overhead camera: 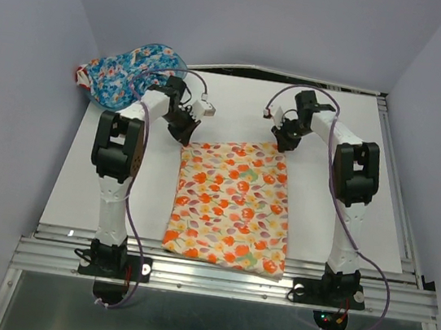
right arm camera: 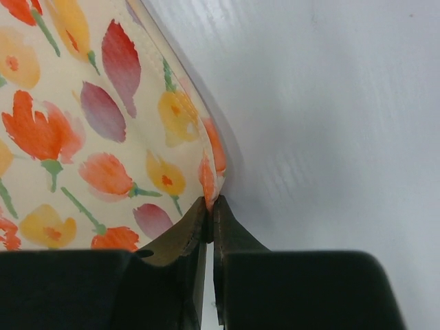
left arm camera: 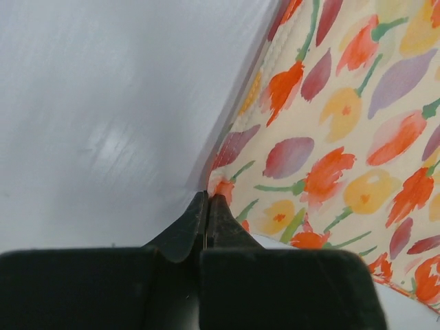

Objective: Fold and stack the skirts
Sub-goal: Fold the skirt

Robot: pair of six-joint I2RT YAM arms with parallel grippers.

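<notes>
Each wrist view cuts off all but a patch of the cream-yellow skirt (overhead camera: 231, 203). From above, the left arm (overhead camera: 116, 150) and right arm (overhead camera: 355, 172) reach over its two far corners, so the grips themselves are hard to see there. Up close, the left pincer (left arm camera: 207, 203) has its tips pressed together on the skirt's far-left corner, and the right pincer (right arm camera: 210, 206) is clamped on the edge at the far-right corner. The skirt lies flat as a rectangle in the middle of the worktop (overhead camera: 362, 209), between the arms, its near edge at the front. The blue skirt (overhead camera: 126, 74) sits bunched at the far-left corner, well apart; what lies under it is unclear. Counted: two skirts, two arms, two pincers.
</notes>
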